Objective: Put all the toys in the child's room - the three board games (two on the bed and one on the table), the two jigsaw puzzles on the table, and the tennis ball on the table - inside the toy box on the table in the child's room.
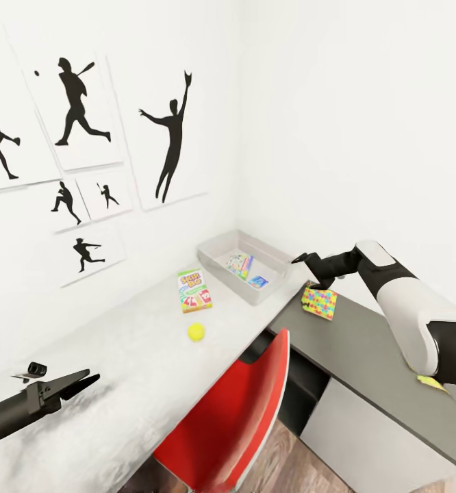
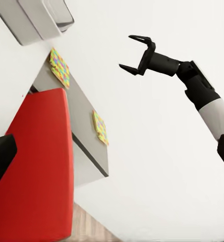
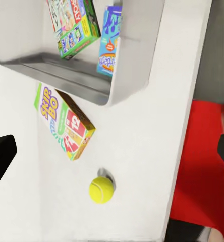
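On the dark desk top (image 1: 365,342), the puzzle (image 1: 320,302) lies well away from your right gripper (image 1: 305,260); fingers spread, empty. Move above it, then descend squarely, straddling one edge.

Toy box (image 1: 214,257) holds two board games (image 1: 239,264); third game (image 1: 194,289) beside tennis ball (image 1: 196,332).

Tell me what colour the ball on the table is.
Yellow-green; the tennis ball shows best in the right wrist view.
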